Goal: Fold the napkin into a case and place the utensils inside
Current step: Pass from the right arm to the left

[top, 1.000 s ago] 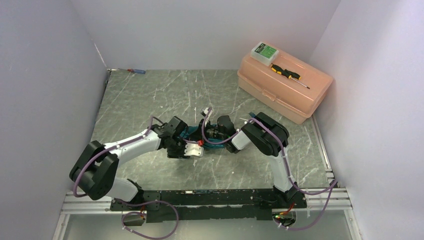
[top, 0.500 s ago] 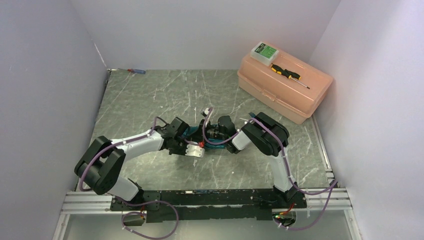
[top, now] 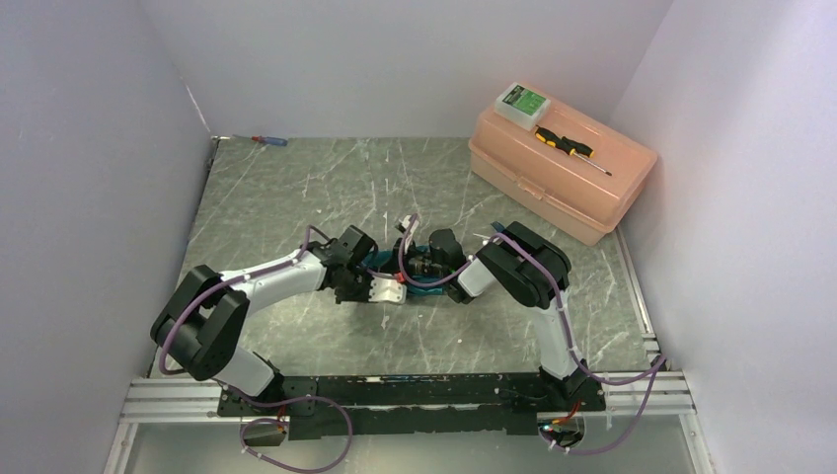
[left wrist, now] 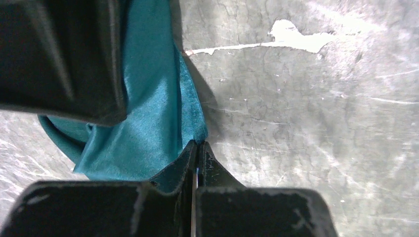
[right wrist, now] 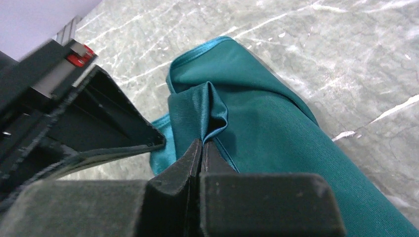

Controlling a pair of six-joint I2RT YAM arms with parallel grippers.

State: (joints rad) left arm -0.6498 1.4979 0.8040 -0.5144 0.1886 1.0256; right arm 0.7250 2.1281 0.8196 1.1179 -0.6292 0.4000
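Jaws: left gripper (left wrist: 197, 148) was clamped shut on an edge of the teal, slightly shiny cloth napkin (left wrist: 148, 108), right at the fingertips, so a thin bite. That napkin lay bunched mid-table on the grey marbled tabletop (left wrist: 316, 123), between the two wrists, not yet a flat case. Right gripper (right wrist: 201, 145) was closed too, pinching a raised pleat of the same cloth, with the other arm's housing just beside it. Judgement: fold step in hand, early in the task. To do it well, move both pinches together, low over the surface, with the cloth taut between them so the crease lands straight. Left's bite looked shallow, so no jerks or it slips. Wrists were very close, so watch for a clash. No utensils could be made out. Far right, peach plastic toolbox (top: 563, 173) sat well apart.
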